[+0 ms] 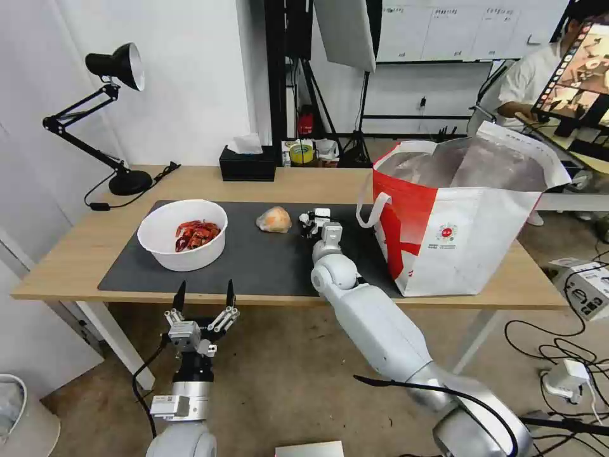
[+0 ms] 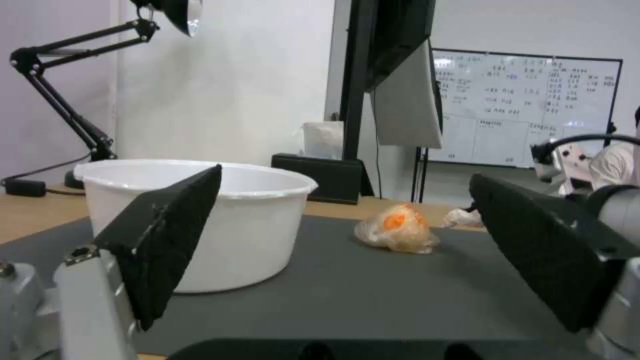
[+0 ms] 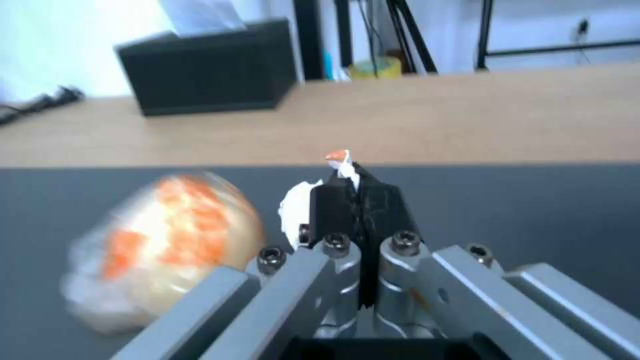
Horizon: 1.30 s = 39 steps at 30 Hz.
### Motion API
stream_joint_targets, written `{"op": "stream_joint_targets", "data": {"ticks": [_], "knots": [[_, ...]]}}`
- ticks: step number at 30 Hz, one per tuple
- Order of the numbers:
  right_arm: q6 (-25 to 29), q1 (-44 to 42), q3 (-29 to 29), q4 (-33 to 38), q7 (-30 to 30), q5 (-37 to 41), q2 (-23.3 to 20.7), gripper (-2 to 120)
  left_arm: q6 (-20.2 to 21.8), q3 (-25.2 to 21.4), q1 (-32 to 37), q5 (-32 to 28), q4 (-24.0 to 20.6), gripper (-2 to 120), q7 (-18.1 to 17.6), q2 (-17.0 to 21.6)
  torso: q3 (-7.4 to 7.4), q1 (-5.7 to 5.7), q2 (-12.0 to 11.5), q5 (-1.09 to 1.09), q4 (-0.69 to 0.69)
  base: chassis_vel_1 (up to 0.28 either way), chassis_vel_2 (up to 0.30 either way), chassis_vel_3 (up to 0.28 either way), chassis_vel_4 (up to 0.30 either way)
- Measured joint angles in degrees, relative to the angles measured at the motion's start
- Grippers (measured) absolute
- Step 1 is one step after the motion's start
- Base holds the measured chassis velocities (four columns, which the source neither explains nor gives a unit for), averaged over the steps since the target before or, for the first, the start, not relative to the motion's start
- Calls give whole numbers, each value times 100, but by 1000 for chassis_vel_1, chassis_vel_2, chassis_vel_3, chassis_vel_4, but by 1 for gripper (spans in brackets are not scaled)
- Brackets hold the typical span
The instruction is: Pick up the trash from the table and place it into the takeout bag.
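While the right gripper reaches out over the dark grey mat, its two black fingers are pressed tight together on a small white tissue wad. A bit of white paper sticks out at the side and at the tip. Just beside it lies the plastic-wrapped orange lump, on the mat too.

The white bowl sits on the mat on the robot's left side, with red crayfish shells inside it. The takeout bag stands open on the table on the robot's right side, and its silver inside shows.

The left gripper hangs low in front of the table edge, near the bowl. Its fingers are spread wide and hold nothing.

A black tissue box and a black lamp stand at the back of the table.
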Motion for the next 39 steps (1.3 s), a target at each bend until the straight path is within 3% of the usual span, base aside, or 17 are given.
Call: {"op": "stream_joint_targets", "data": {"ticks": [11,23,30,39], "knots": [[8,-30,-349,1076,9,4,-319,0,0,-27,27,-3,-28,100,-3,7,0,0,0,0,0,0,0,0,0],[20,49,-359,2168,13,78,-694,0,5,-27,51,-2,-56,100,-3,8,0,0,0,0,0,0,0,0,0],[23,91,-83,2639,14,78,-802,0,10,-42,62,0,-74,100,-3,9,0,0,0,0,0,0,0,0,0],[145,-35,792,3189,-34,-312,-1063,0,22,-59,72,8,-89,100,-3,18,0,0,0,1,0,0,0,0,0]]}}
